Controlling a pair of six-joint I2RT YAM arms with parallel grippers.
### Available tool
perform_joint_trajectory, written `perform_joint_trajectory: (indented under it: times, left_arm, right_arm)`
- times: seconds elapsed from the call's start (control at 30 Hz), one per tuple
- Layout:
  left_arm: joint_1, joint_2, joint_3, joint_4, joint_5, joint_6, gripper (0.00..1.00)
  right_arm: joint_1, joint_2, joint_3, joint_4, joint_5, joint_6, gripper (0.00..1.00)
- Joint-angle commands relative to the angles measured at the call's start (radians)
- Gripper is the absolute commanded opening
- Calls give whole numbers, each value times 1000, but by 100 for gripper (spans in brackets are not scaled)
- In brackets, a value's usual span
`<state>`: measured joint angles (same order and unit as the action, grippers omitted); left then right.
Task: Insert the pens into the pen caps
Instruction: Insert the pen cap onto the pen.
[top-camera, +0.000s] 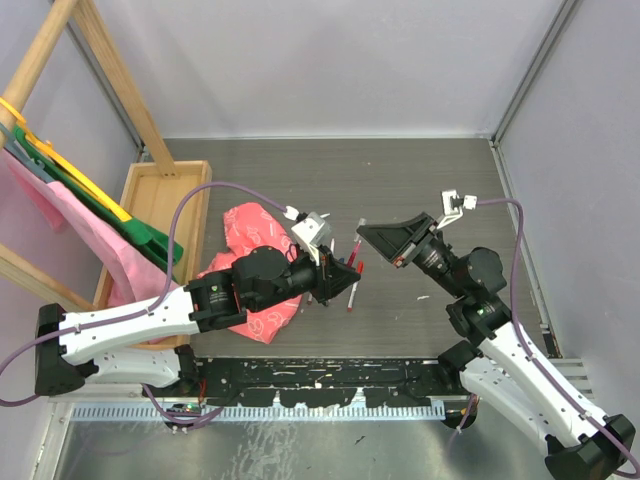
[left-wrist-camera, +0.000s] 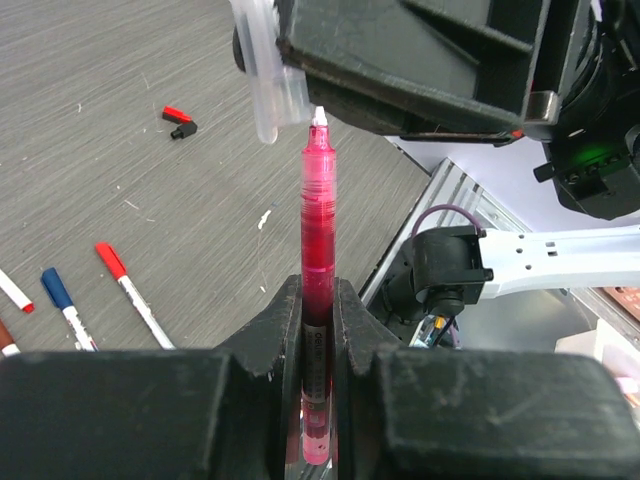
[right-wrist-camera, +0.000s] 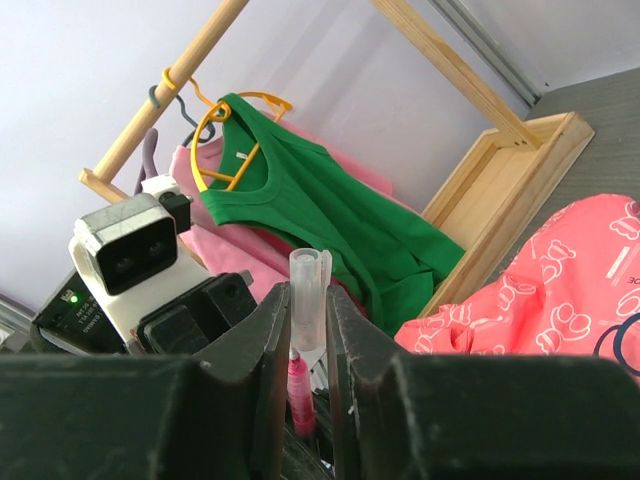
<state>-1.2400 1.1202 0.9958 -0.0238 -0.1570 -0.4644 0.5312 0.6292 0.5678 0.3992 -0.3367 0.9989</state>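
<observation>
- Clamped nearly shut, the left claw (left-wrist-camera: 318, 292) is seen gripping the lower barrel of a translucent red pen (left-wrist-camera: 320, 200), which is held roughly level above the table (left-wrist-camera: 100, 190).
- Just past the pen's white tip, a clear cap (left-wrist-camera: 267, 100) is held. The tip lies just beside it, off to one side and not inside.
- The clear cap is pinched between the narrowly parted jaws of the right claw (right-wrist-camera: 308, 293). Whether its mouth faces the tip cannot be told.
- If the two are pressed together while off line, the tip is likely to be driven against the rim and bent or smeared, or the cap tilted and squeezed out of its grip. The claw bodies are close enough to be knocked together.
- One pen is held. Lying on the table are a red-capped pen (left-wrist-camera: 128, 290), a blue-capped pen (left-wrist-camera: 63, 303) and a red-tipped pen (left-wrist-camera: 16, 293). A brown end (left-wrist-camera: 4, 342), cut off by the frame, may be a fourth.
- Farther off, one loose red-and-black cap (left-wrist-camera: 180, 120) is seen, well apart from the pens. Four caps are counted: one held, one loose, two already fitted.
</observation>
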Motion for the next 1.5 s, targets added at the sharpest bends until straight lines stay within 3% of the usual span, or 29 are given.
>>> perform_joint_trajectory:
  times: [0.0,1.47]
  left_arm:
    - [-4,-15,23,84,-14,-10,0]
    - [-4,-17,4,96,-16,-17,0]
  right_arm:
    - [10,-5,-3,69,-19,5,0]
    - [12,-33,28,92,33,1,0]
